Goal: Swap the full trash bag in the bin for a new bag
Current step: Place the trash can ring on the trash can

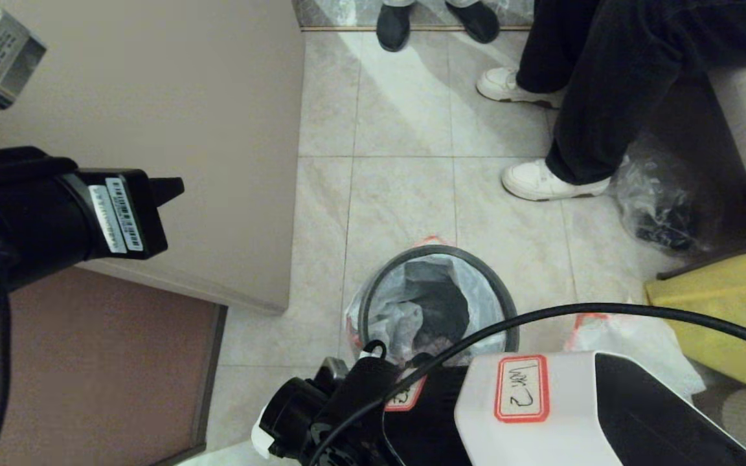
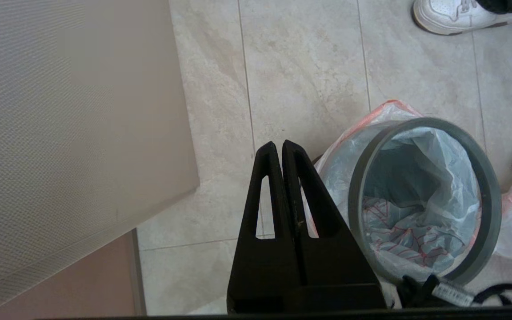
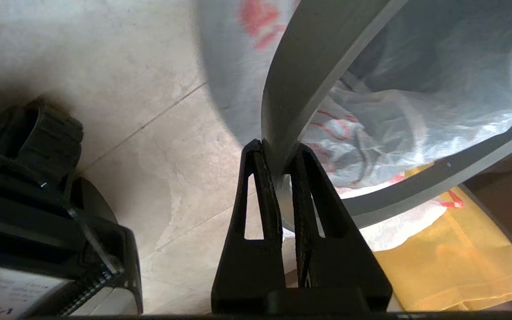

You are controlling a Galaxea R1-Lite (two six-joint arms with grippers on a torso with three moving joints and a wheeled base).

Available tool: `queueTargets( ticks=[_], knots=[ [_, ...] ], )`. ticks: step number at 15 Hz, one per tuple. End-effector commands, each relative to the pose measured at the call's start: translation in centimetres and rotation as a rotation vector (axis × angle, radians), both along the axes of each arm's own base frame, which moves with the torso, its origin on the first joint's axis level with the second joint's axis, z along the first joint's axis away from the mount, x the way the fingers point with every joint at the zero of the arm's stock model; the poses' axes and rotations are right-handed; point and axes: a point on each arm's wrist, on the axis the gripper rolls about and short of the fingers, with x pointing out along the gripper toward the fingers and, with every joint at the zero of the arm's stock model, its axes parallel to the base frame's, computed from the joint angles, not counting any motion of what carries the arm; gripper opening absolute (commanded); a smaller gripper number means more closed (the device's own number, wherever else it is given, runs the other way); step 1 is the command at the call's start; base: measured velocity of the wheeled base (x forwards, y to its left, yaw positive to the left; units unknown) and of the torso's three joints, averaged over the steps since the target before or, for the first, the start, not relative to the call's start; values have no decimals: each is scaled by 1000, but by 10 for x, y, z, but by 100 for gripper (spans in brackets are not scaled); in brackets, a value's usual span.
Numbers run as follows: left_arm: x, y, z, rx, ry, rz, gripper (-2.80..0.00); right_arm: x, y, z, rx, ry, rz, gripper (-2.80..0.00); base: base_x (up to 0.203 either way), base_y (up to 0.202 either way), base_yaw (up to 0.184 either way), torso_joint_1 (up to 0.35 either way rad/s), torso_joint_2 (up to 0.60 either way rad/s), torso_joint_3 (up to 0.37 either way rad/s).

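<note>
The bin [image 1: 438, 304] stands on the floor tiles just ahead of my right arm. The new bag [image 2: 398, 231] lines it, thin and white with red print, and its orange-red hem [image 2: 371, 120] hangs outside. The grey rim ring [image 2: 487, 178] lies over the bag's mouth. My right gripper [image 3: 278, 153] is shut on the ring's [image 3: 309, 66] near edge. The full trash bag [image 1: 632, 343] lies to the right of the bin. My left gripper [image 2: 278, 144] is shut and empty, held high to the left of the bin [image 1: 169, 188].
A yellow bag [image 1: 729, 304] lies at the right, behind the full sack. A clear glossy bag [image 1: 658, 207] with dark lumps sits by a person's white shoe [image 1: 548, 181]. A beige cabinet [image 1: 217, 129] fills the left side.
</note>
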Motion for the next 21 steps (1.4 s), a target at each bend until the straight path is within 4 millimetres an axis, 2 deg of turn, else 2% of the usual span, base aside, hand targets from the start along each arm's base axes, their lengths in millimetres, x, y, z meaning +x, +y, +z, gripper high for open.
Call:
queueTargets(
  ticks=[1,3,5,6,8,10,13,17,19,21],
  knots=[
    [6,-7,-7,16,26,-18,-280,-2,2,-9,-24,6,5,-280,0,0,0,0,0,0],
    [5,-28,-17,27,62,-95,-280,-3,2,-10,-26,4,4,-280,0,0,0,0,0,0],
    [9,-51,-31,59,93,-38,-280,-2,1,-7,-14,-1,-2,-280,0,0,0,0,0,0],
    [10,-55,-33,50,88,-25,-280,-2,2,-9,-15,0,-2,-280,0,0,0,0,0,0],
    [13,-56,-32,40,78,-19,-280,-2,2,-13,-24,2,-1,-280,0,0,0,0,0,0],
    [27,-61,-40,49,88,21,-280,-1,5,-26,-46,12,1,-280,0,0,0,0,0,0],
    [36,-66,-46,48,81,40,-280,11,3,-38,-73,-2,-8,-280,0,0,0,0,0,0],
    [35,-65,-45,45,78,40,-280,21,6,-43,-63,-18,6,-280,0,0,0,0,0,0],
    [34,-64,-43,43,75,38,-280,30,7,-38,-57,-50,23,-280,0,0,0,0,0,0],
    [35,-65,-44,44,76,38,-280,29,8,-29,-67,-67,39,-280,0,0,0,0,0,0]
  ],
)
